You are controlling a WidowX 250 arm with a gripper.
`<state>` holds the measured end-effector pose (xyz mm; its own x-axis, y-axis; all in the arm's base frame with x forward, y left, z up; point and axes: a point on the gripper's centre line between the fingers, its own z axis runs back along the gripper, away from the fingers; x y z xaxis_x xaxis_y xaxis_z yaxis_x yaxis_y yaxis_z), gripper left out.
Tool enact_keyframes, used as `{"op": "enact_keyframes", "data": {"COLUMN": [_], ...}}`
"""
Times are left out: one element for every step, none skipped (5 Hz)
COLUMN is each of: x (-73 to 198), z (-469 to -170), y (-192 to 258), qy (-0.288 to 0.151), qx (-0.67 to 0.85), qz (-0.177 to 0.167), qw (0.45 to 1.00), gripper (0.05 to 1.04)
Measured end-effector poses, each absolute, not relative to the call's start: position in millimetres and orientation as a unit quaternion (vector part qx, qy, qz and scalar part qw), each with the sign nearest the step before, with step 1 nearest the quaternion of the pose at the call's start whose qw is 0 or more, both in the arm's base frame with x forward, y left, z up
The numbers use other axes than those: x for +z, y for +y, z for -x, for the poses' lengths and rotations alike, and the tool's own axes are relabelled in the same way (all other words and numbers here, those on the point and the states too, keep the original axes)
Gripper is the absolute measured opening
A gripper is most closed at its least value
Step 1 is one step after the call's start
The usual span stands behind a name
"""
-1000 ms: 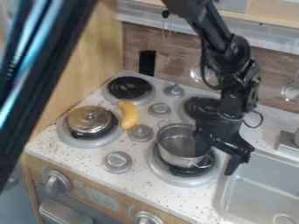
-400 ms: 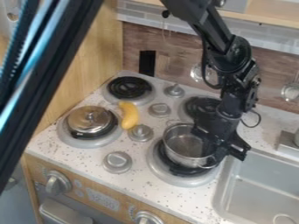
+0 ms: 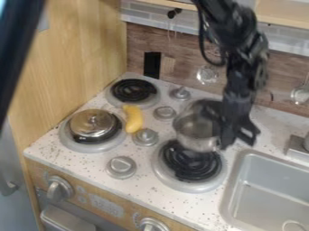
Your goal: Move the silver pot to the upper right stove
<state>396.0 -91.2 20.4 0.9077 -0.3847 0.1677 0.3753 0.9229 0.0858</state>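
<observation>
The black gripper (image 3: 227,140) hangs at the right side of the silver pot (image 3: 194,131), shut on its rim. Tilted a little, the pot is up off the lower right burner (image 3: 188,168), whose black coil lies uncovered below it. Pot and gripper together hide most of the upper right burner, and the exact height of the pot above the stove cannot be told.
A lidded metal pan (image 3: 91,123) sits on the lower left burner, beside a yellow banana-like toy (image 3: 133,119). The upper left burner (image 3: 133,90) is bare. Knobs stand between the burners; a grey sink (image 3: 271,189) lies at right.
The pot has risen off the lower right burner and shifted toward the back of the stove along with the gripper. At the upper left, the dark blurred arm part has moved further out of view.
</observation>
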Motion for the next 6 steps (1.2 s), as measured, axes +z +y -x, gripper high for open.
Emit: {"op": "enact_keyframes", "data": {"x": [43.7,22.2,1.7,-20.5,-26.0,-27.5], "z": [-423.9,-459.0,-494.5,-508.2,-520.6,-526.7], "y": [-81.0,-77.6,-79.6,-79.3,-78.7,-80.6], "qy": [-0.135,-0.132,-0.155,-0.154,-0.153,-0.155], "qx": [-0.247,-0.276,-0.275,-0.262,-0.254,-0.255], "qz": [-0.022,-0.055,-0.075,-0.08,-0.091,-0.089], "qw": [0.959,0.95,0.946,0.949,0.951,0.95], "gripper": [0.062,0.06,0.06,0.06,0.06,0.083]}}
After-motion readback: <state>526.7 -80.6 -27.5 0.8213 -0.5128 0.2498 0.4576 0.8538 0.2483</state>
